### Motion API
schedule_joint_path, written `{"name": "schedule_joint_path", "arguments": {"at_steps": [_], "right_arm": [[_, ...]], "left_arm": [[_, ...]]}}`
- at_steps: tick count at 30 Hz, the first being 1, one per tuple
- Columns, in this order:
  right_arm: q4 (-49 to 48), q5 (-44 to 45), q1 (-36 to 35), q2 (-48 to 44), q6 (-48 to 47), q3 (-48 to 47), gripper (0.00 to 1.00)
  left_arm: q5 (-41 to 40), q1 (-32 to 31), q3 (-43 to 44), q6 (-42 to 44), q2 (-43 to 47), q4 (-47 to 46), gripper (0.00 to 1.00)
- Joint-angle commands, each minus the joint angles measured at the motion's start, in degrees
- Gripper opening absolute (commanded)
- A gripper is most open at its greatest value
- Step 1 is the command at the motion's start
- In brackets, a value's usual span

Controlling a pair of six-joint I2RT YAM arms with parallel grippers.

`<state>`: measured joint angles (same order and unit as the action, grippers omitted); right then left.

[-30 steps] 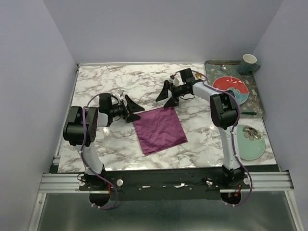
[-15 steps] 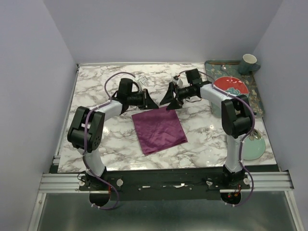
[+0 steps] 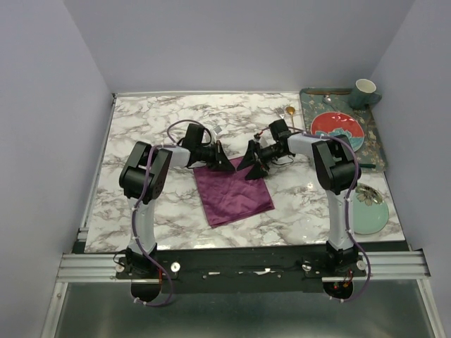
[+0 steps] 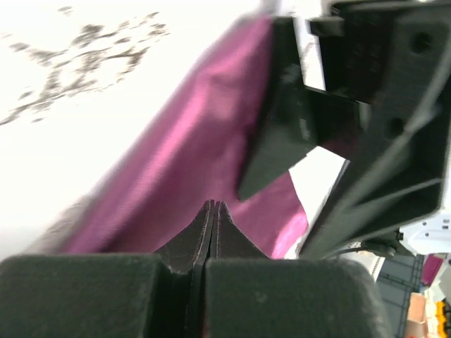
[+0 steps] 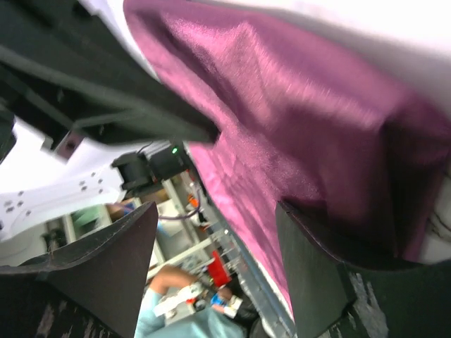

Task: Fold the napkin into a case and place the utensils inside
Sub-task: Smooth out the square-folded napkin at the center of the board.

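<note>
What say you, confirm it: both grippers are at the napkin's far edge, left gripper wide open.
Wrong: the left gripper is shut, fingertips pressed together, per the left wrist view. It and the right gripper are at the napkin's far edge.

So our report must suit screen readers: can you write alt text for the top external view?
Seen from above, two robot arms meet at the far edge of a plum-purple napkin on a marble table, the left gripper shut and the right gripper open. A tray with a red plate and teal mug sits far right.
</note>
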<state>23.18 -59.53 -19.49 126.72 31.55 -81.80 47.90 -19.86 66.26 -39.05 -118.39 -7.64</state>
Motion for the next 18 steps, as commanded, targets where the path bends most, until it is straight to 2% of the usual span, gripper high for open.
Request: {"name": "schedule_joint_path", "arguments": {"at_steps": [1,8,13,18], "right_arm": [[4.2,1.2,1.9,1.0,-3.7,1.1,0.76],[14.6,7.5,2.9,-0.1,-14.4,-2.7,0.75],[16.3,1.8,2.7,-4.6,-16.9,-4.2,0.77],[11.4,-6.6,0.1,-8.9,-12.2,-3.5,0.82]], "left_arm": [[-1.8,1.5,0.5,-0.6,-1.6,1.8,0.0],[-1.9,2.0,0.8,-0.4,-2.5,2.5,0.0],[-2.2,2.4,0.6,0.0,-2.6,2.8,0.0],[-2.5,2.8,0.5,0.6,-2.2,3.4,0.0]]}}
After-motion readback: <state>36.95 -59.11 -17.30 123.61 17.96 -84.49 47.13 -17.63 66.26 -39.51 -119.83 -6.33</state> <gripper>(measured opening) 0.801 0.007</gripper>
